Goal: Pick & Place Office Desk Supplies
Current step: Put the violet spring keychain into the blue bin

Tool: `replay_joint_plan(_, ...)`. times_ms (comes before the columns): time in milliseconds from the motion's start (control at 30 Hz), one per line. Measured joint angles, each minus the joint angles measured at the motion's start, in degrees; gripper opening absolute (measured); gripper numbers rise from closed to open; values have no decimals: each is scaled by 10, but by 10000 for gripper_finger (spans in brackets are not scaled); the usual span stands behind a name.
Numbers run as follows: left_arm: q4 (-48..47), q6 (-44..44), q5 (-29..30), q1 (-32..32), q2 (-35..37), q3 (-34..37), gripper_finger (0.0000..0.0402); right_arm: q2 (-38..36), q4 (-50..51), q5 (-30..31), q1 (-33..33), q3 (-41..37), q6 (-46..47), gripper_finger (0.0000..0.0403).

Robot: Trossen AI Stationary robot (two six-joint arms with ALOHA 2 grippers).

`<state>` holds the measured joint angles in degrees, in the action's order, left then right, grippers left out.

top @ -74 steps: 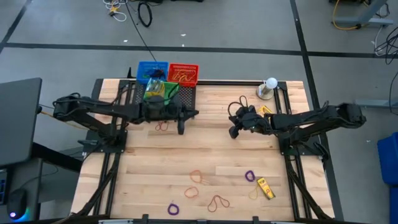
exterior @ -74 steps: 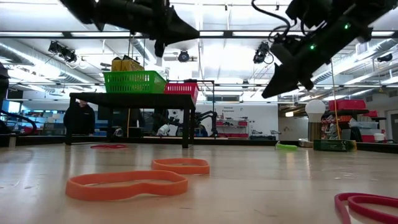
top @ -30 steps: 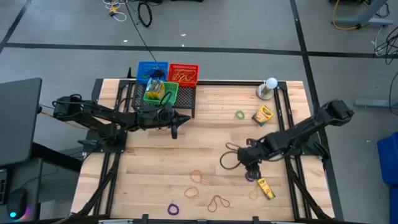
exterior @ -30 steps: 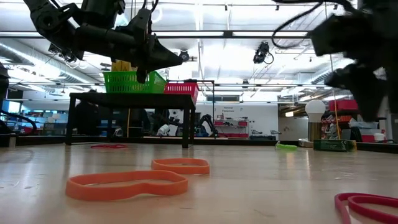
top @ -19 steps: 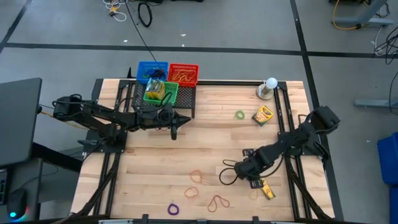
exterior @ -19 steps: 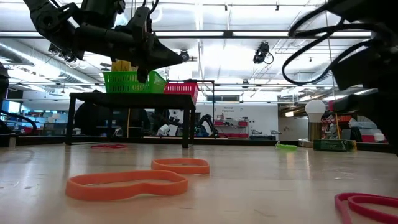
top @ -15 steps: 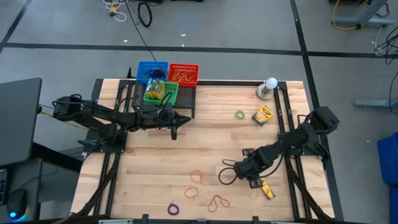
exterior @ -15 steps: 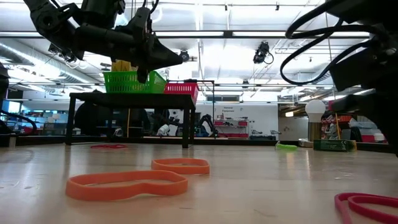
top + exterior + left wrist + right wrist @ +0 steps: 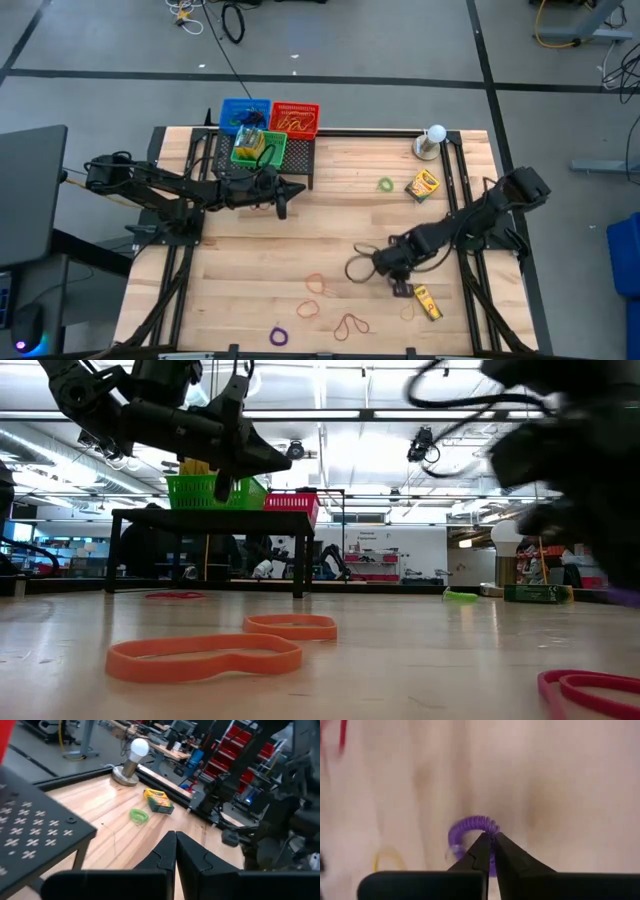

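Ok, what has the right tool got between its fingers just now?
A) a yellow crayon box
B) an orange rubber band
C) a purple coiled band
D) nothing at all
C: in the right wrist view the right tool has its fingers pinched together on the edge of the purple coiled band, above the wooden table.

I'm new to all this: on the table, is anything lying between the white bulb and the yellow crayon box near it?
No. In the left wrist view, only bare wood lies between the white bulb and the crayon box; the green band lies off to one side.
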<state>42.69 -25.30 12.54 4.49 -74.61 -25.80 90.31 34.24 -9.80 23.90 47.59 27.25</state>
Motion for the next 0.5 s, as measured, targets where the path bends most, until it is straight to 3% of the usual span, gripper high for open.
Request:
replay_joint_plan(267, -23, -4, 25, -8, 0, 0, 19, -50, -103, 119, -89, 0, 95, 8)
replay_joint_plan(500, -26, -92, 13, -12, -1, 0, 84, -53, -252, 276, -131, 1, 212, 13)
